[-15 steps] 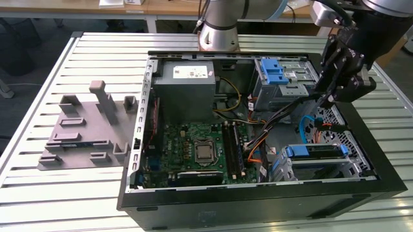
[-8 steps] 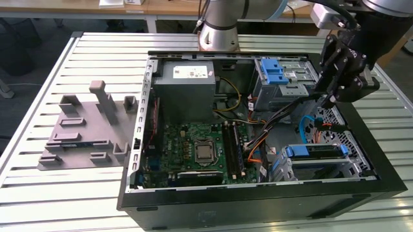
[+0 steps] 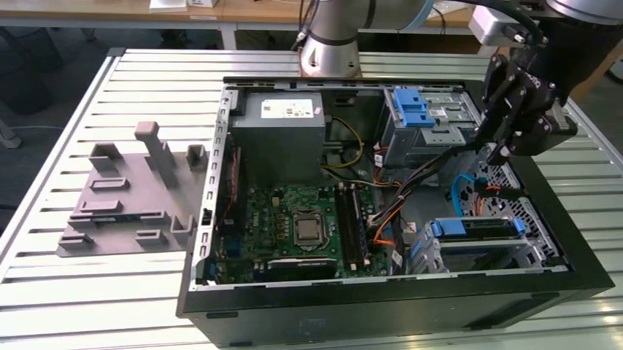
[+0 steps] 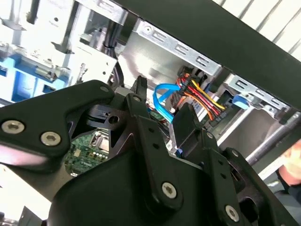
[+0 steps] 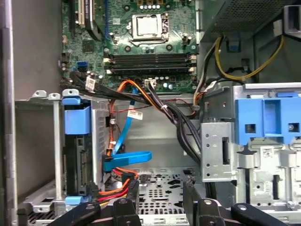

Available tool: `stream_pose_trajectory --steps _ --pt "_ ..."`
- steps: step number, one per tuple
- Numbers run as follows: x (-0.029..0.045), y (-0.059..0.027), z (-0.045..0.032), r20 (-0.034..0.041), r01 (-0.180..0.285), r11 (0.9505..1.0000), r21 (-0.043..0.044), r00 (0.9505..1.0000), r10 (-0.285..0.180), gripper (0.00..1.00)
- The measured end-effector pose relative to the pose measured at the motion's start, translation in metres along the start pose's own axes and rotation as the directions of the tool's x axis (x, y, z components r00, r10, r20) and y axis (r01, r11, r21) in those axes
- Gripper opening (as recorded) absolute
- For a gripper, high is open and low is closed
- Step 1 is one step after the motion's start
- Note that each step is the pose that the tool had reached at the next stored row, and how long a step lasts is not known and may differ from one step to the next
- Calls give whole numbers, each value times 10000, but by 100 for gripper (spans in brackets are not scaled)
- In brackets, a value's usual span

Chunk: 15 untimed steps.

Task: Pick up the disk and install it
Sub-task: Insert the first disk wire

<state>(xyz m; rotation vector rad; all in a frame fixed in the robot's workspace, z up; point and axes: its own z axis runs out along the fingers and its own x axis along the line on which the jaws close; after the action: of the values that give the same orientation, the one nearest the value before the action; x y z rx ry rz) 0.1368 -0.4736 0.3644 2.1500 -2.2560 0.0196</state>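
The disk [image 3: 475,229] sits in the lower drive bay of the open computer case [image 3: 389,306], at the exterior view's right, with blue rails at both ends. In the first wrist view the disk [image 5: 76,162] stands edge-on in that bay under a blue tab, with orange and red wires running to it. My gripper [image 3: 502,152] hangs above the case's right side, between the upper cage and the disk bay. Its black fingers [image 5: 123,208] stand apart with nothing between them, so my gripper [image 5: 160,209] is open and clear of the disk.
A grey power-supply box [image 3: 282,127] and a drive cage with a blue latch [image 3: 422,115] fill the case's far end. The motherboard [image 3: 292,219] lies in the middle. A blue cable [image 5: 126,159] and black wire bundles [image 5: 181,125] cross below the gripper. A grey fixture [image 3: 127,197] rests on the slatted table [image 3: 98,292].
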Motion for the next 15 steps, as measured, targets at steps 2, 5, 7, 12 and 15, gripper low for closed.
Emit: stream_pose_trajectory --steps 2,5,7,12,15 --pt "0 0 1 -103 3 10000 5 9999 -3 50" --pt "1 0 -9 -121 7 10000 5 9999 -7 50" --pt "0 0 -26 -118 7 10000 6 9999 -7 50" --pt "2 1 -84 -118 7 10000 5 9999 -7 50" --pt "4 1 -107 -116 7 10000 6 9999 -7 50"
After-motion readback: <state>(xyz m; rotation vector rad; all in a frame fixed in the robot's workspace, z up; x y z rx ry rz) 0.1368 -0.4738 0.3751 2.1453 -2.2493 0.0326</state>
